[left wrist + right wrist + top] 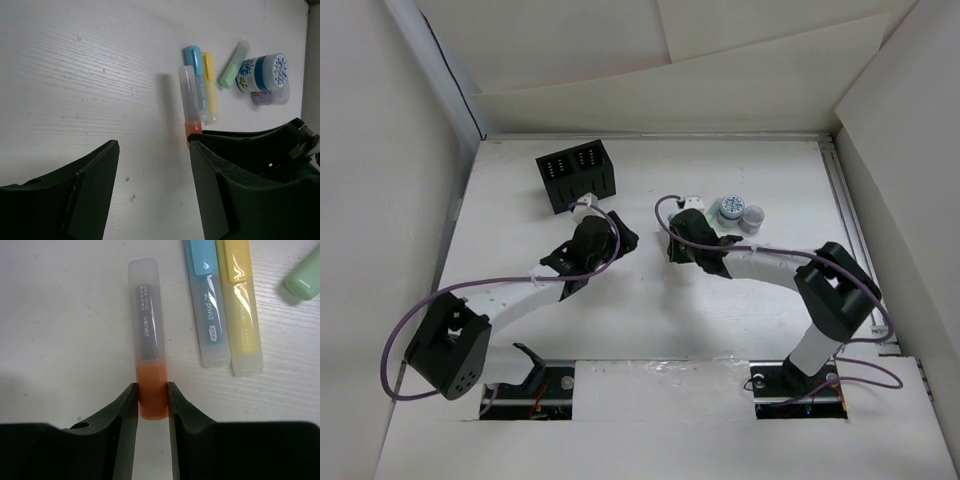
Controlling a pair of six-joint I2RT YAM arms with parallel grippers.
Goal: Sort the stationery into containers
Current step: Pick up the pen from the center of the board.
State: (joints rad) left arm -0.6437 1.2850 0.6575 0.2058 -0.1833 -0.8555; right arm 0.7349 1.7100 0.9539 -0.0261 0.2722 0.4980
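My right gripper (152, 405) is shut on the orange end of a white stick (147, 315) that is held up off the table. A light blue stick (207, 305) and a yellow stick (240, 310) lie side by side just right of it, and a green stick (305, 280) lies further right. My left gripper (152, 190) is open and empty over bare table, left of the sticks (197, 90). Two round cylindrical pieces (730, 208) (752, 218) stand right of the sticks. The black organiser box (576, 178) stands at the back left, behind my left gripper (617, 238).
White walls enclose the table (650, 320) on the left, back and right. The two arms lie close together at mid-table, and the right gripper's body (260, 145) shows beside my left fingers. A cable loops off each arm.
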